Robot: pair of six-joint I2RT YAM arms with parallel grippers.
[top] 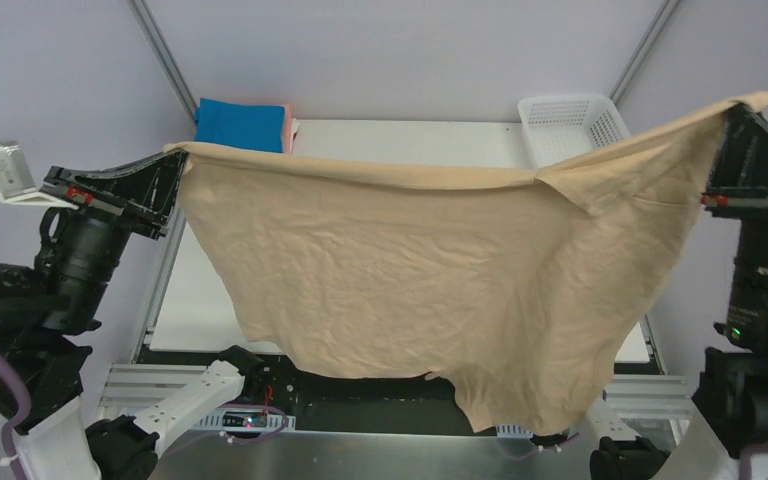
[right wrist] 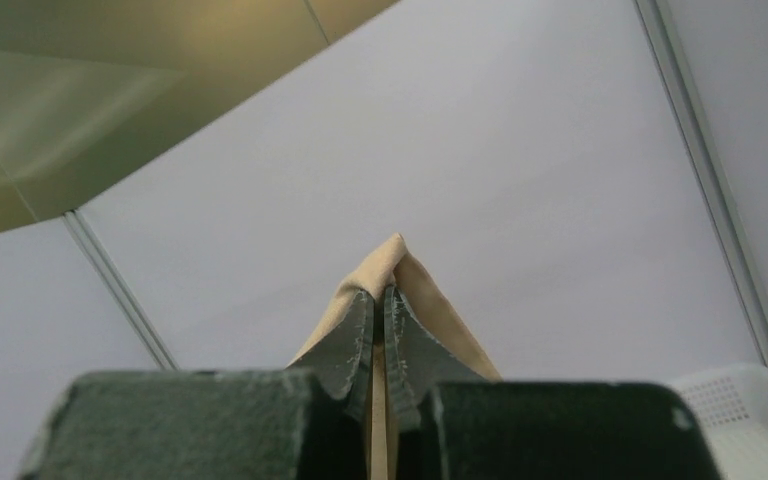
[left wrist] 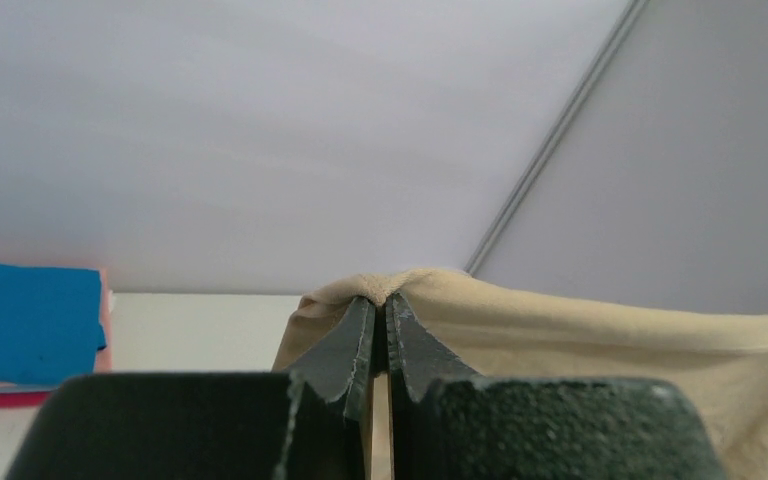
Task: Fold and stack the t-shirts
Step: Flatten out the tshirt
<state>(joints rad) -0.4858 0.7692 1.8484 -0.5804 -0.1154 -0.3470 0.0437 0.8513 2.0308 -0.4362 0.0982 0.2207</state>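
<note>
Tee (top: 410,270) midair, corners nipped btwn L fingers (left wrist: 345,350), R fingers (right wrist: 345,345)

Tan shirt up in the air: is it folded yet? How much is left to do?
Done: a folded blue shirt sits on a pink shirt at the far left of the table. In hand: the tan shirt hangs spread out, unfolded, its upper corners pinched by the left tool and right tool. Left: lay it down, fold it and add it to the stack, probably.

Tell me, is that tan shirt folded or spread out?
Spread out. The tan shirt hangs unfolded in midair, its top corners pinched in the jaws of the left arm and right arm.
</note>
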